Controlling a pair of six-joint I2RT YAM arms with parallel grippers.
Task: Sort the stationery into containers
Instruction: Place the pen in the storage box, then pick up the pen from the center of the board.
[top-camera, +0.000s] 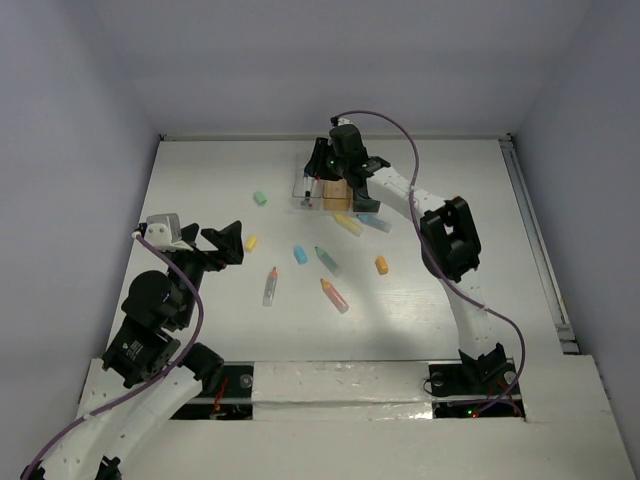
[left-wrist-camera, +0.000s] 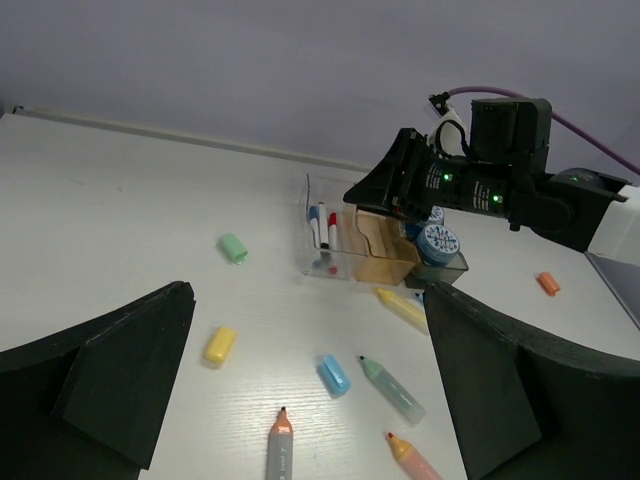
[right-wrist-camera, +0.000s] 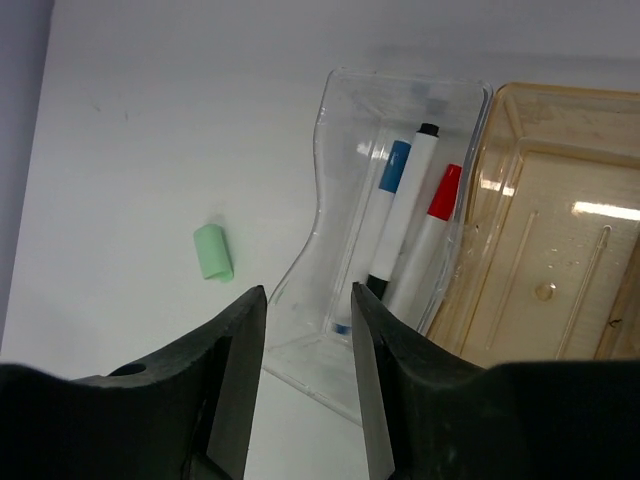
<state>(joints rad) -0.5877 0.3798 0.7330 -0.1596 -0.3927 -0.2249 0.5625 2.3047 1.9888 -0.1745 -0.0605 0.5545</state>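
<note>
Nearest: left gripper (top-camera: 225, 245), well apart from the containers (top-camera: 322, 192) on their near-left side, jaws wide, nothing between them. Its fingers (left-wrist-camera: 120, 370) are cut off at the bottom of the left wrist view.

Loose stationery lies on the table (top-camera: 200, 180) on the near side of the containers. Farthest from them are the grey pen (top-camera: 270, 286) and the orange marker (top-camera: 334, 294), both clipped by the frame edge in the left wrist view. Closer in are the blue bit (top-camera: 300, 254), green marker (top-camera: 327, 260), yellow bit (top-camera: 251, 242) and orange bit (top-camera: 381, 265). The yellow marker (top-camera: 348, 224) and pale blue marker (top-camera: 373, 222) lie just beside the containers' near wall; contact cannot be told.

In the row, the clear bin (right-wrist-camera: 340, 130) at the left end holds three white pens (right-wrist-camera: 415, 215), their lower ends blurred behind its wall. The orange-tinted bin (right-wrist-camera: 560, 250) in the middle is cut off at the right. The dark grey bin (left-wrist-camera: 447, 268) is mostly hidden by the arm, with a blue-white roll (left-wrist-camera: 438, 242) poking above its rim.

The right gripper (right-wrist-camera: 308, 295) hangs over the clear bin's far part, jaws narrowly parted and holding nothing. The green bit (right-wrist-camera: 213, 251) lies left of the containers, apart.
</note>
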